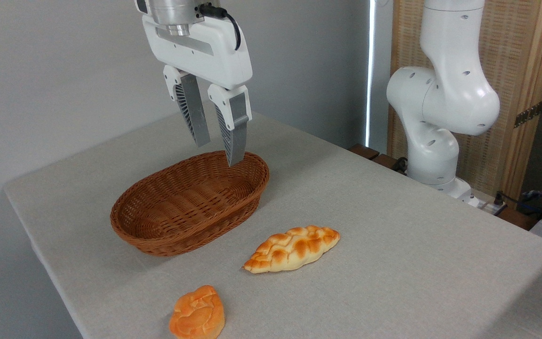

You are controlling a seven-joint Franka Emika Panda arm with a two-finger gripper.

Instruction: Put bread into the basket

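Gripper (218, 153) hung over basket's (158, 235) far end, fingers (235, 141) wide apart, holding nothing. Bread (292, 248) lay flat on desk (393, 245) just beside basket, twd near edge, clear all round for a top grasp. Orange bun (197, 313) at near edge, not wanted.
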